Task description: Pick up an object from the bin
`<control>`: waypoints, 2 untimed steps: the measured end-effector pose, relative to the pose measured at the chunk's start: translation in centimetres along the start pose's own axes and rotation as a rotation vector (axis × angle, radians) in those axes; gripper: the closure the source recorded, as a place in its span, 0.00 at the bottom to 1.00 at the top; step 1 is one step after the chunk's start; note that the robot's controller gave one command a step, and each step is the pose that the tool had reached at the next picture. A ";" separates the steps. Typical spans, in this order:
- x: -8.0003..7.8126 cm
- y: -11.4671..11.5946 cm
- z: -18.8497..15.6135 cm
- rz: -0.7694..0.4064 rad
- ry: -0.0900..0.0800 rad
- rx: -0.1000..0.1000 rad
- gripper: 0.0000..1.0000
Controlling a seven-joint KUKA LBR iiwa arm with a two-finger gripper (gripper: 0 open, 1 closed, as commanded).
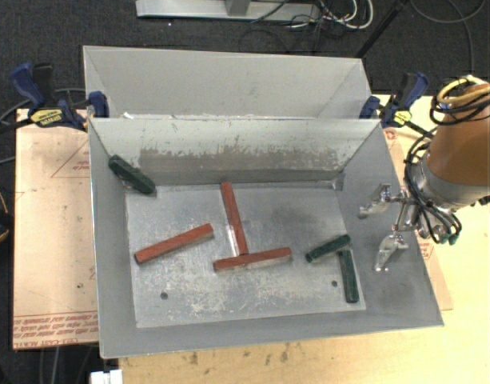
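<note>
My gripper (380, 229) hangs over the bin's right slope with its two metal fingers spread apart, one fingertip (366, 210) up and one fingertip (384, 256) lower, nothing between them. Just left of it on the bin floor lie two dark green sticks: a short one (327, 249) angled up to the right and a longer one (349, 275) running down from it. Further left a red-brown stick (252, 259) lies flat below an upright red-brown stick (234, 218).
A third red-brown stick (174, 243) lies at the left of the floor. Another dark green stick (132, 174) rests in the back left corner against the wall. The arm with its orange cover comes in over the right rim.
</note>
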State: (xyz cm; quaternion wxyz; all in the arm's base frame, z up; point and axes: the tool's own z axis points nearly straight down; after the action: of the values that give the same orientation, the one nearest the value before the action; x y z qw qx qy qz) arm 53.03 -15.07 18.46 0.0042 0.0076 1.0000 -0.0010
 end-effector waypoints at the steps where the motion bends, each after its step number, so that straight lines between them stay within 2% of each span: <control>1: -2.7 1.6 10.0 0.169 0.008 -0.002 1.00; 2: -2.7 1.6 10.0 0.169 0.008 -0.002 1.00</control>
State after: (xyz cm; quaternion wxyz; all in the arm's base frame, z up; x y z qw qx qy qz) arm 55.84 -13.51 8.46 0.0003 0.0919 0.9958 0.0002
